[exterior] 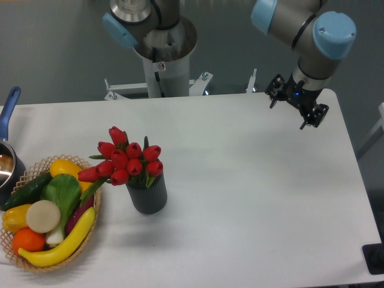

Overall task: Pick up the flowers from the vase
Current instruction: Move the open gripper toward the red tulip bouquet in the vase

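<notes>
A: One arm, and its hand (289,110) hangs over the far right corner of the table (252,180). Any writing to read?

B: None that I can make out. No labels on the vase (147,193), nothing on the arm.

A: And the hand?

B: Its two dark fingers (309,117) point down toward the table, spread with a clear gap between them. Nothing sits in that gap and they touch nothing.

A: Where are the flowers (125,161)?

B: In the vase, left of the table's middle, toward the near edge. The red buds lean out to the left over the rim, green leaves showing beneath them. Well apart from the hand.

A: What lies beside it?

B: A basket (91,231) at the near left corner, just beside the vase, its rim under the lowest buds. It is heaped with plastic fruit and vegetables. Behind it, at the left edge, a pot (8,157) with a blue handle, cut off by the frame.
</notes>
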Available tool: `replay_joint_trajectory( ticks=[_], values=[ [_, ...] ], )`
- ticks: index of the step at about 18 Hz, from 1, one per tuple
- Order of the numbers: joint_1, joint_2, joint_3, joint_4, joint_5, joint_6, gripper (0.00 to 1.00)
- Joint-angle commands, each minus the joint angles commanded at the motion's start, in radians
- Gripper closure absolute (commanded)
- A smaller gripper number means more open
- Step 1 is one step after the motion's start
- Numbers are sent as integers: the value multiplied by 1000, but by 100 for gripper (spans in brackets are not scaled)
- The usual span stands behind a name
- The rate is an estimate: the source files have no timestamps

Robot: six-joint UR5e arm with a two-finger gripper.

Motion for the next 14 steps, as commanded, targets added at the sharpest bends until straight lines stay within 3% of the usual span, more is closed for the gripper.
replay_joint_trajectory(
  ticks=[5, 11, 14],
  values=[
    [-2, 3, 8, 2, -11, 14, 0],
    [0, 37, -26, 15, -162, -15, 0],
    [-9, 43, -44, 17, -222, -118, 0]
  ],
)
